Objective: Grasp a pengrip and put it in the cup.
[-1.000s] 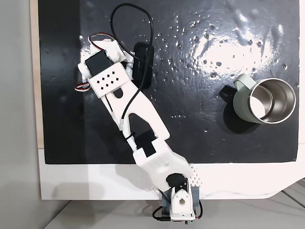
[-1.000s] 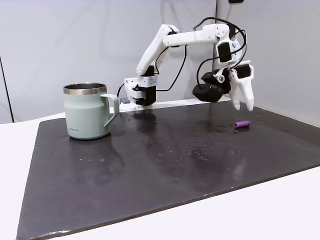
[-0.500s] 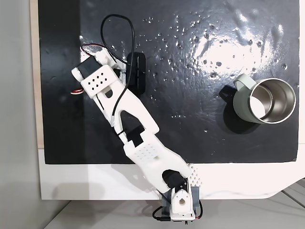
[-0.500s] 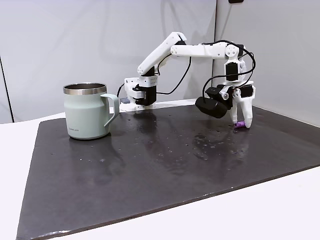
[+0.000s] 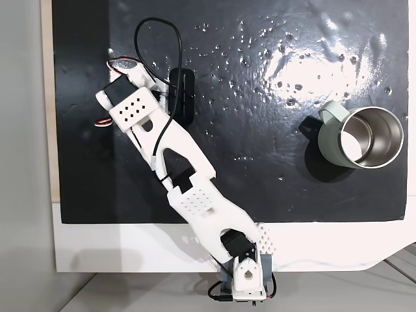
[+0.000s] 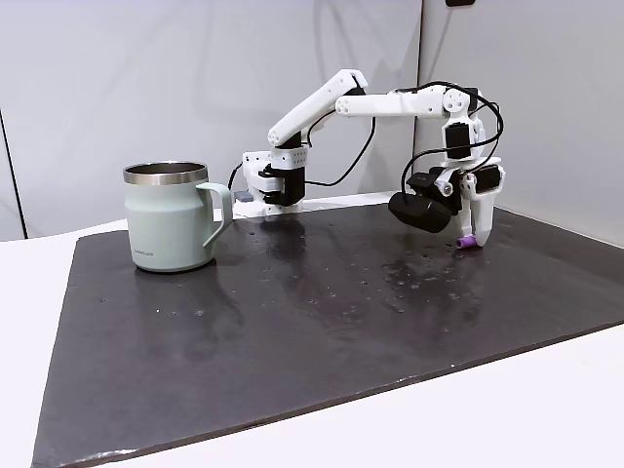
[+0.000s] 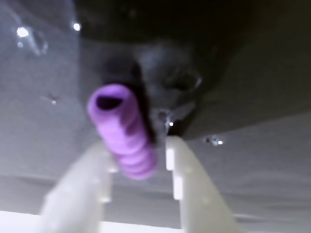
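My claw (image 7: pixel 138 162) stands released around the pengrip (image 7: pixel 124 131) near the worktop's edge; next I must clench, then carry to the cup (image 6: pixel 171 216).

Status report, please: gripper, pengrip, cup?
Gripper down at the mat, fingers either side of the pengrip; grip unconfirmed. Cup upright across the mat, opening free. Nothing in the way.
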{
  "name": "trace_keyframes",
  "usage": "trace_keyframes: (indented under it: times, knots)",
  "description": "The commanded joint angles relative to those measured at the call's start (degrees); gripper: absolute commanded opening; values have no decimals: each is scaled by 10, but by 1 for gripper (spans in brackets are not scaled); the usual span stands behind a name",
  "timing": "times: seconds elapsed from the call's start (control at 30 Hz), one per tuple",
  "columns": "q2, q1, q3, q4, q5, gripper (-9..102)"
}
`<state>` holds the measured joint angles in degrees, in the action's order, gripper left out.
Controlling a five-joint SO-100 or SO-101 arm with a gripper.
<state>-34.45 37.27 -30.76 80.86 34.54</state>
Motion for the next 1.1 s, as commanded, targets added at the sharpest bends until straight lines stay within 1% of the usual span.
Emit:
trace_keyframes:
  times: [0.0,0.1,0.37,0.57,0.73,1.07]
  knots:
    - [0,-13,21,17,7,3]
    - [-6,-19,18,20,6,0]
    - [-60,-30,10,24,2,0]
    - [-156,-27,-18,27,-37,0]
    - [-234,-29,-8,35,-93,0]
    - [-366,-62,8,34,-127,0]
